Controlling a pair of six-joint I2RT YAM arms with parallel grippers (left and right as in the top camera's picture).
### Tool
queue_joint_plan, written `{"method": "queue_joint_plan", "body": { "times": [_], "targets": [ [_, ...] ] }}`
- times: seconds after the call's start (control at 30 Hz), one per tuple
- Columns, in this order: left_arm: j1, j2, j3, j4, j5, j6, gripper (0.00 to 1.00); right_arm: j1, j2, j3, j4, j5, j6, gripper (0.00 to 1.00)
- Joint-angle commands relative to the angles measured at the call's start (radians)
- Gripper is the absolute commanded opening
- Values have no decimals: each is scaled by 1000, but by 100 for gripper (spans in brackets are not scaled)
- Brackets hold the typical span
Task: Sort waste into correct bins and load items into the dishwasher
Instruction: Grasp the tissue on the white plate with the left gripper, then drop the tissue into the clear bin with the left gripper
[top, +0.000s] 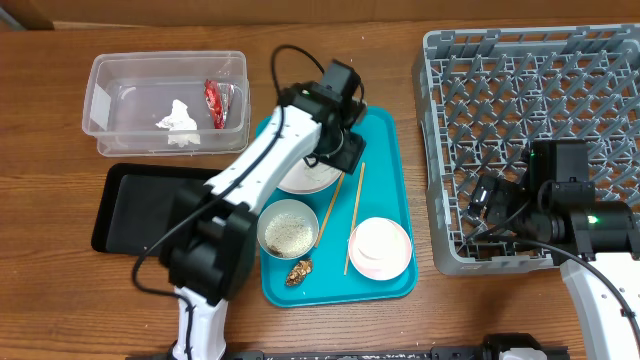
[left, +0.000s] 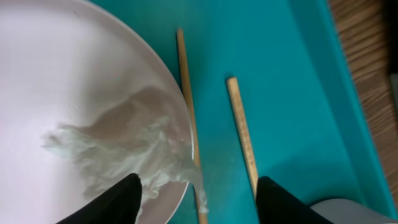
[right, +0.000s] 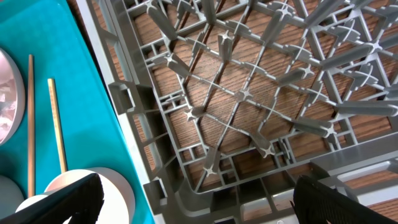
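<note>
Chopsticks (left: 242, 134) 2, bowls (top: 380, 247) 2, plate (left: 62, 74) 1, tissues (left: 124, 143) 2, wrappers 2.

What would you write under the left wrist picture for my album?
Left gripper closing above a crumpled tissue on the white plate, two chopsticks beside it on the teal tray.

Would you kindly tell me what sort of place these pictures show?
Likely a robot test bench staged as a dish-clearing station: a wooden table bears a grey dish rack, a teal tray with a rice-flecked bowl, and a clear tub holding a wrapper and tissue.
</note>
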Motion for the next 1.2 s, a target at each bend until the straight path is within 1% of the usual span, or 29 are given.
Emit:
{"method": "queue_joint_plan", "body": {
  "times": [0.0,0.03,0.07,0.1,0.23,0.3,0.43,0.53,0.73,1.07,1.1,1.17],
  "targets": [
    [-2,44,-4,-15,-2,16,40,-2,-10,27,3,10,-6,100],
    [-2,46,-4,-18,-3,16,23,-2,-10,27,3,10,-6,100],
    [0,46,-4,-18,-7,16,10,-2,-10,27,2,10,-6,100],
    [1,45,-4,-17,-16,16,4,-2,-10,27,2,10,-6,100],
    [6,19,12,-32,-121,15,4,-2,-10,27,2,10,-6,100],
    [14,-26,43,-64,-197,14,4,-2,-10,27,1,11,-6,100],
    [39,-132,69,-70,-320,2,4,-2,-10,27,0,10,-6,100],
    [76,-219,69,-57,-370,-19,4,-2,-10,27,0,11,-6,100],
    [211,-331,69,-39,-379,-23,4,-2,-10,27,0,10,-6,100],
    [436,-306,68,44,-377,-24,4,-2,-10,27,-1,10,-6,100],
    [452,-302,68,50,-376,-24,6,-2,-10,27,-1,10,-6,100],
    [472,-299,68,47,-358,-23,44,-2,-10,27,-1,10,-6,100]
  ]
}}
